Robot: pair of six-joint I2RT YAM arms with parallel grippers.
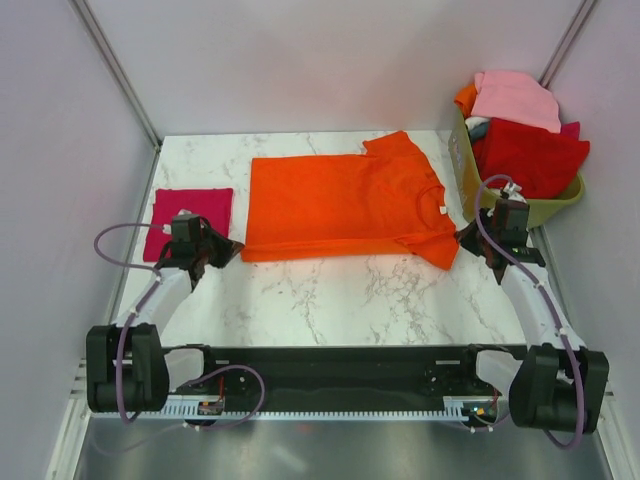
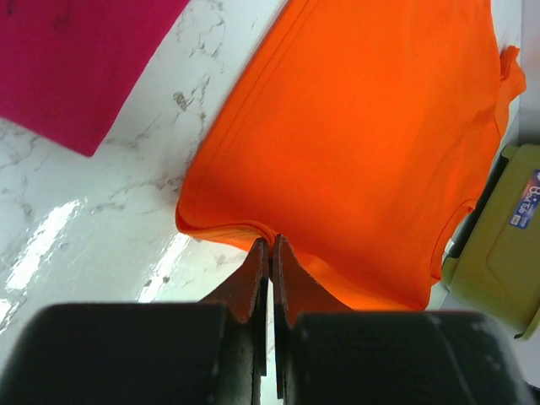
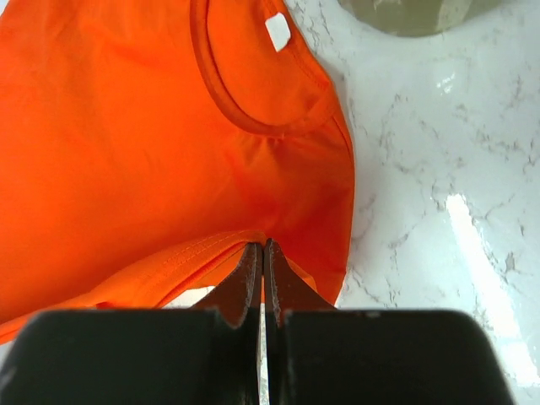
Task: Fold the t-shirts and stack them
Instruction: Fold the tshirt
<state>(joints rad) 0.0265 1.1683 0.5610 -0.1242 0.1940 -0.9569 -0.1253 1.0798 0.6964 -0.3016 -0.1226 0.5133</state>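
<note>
First fold in hand: orange tee (image 1: 345,205) lies flat beside the basket (image 1: 562,207), crimson tee (image 1: 196,204) folded farther from it, w/ L gripper (image 1: 234,247) & R gripper (image 1: 467,237) each clamped on the orange front edge; next, prob. an even two-arm lift across.

The bright orange t-shirt (image 1: 340,205) is spread flat and unfolded just left of the green bin (image 1: 556,208), neck turned toward it, while the crimson-magenta t-shirt (image 1: 190,222) is laid folded square well to the bin's left.
</note>
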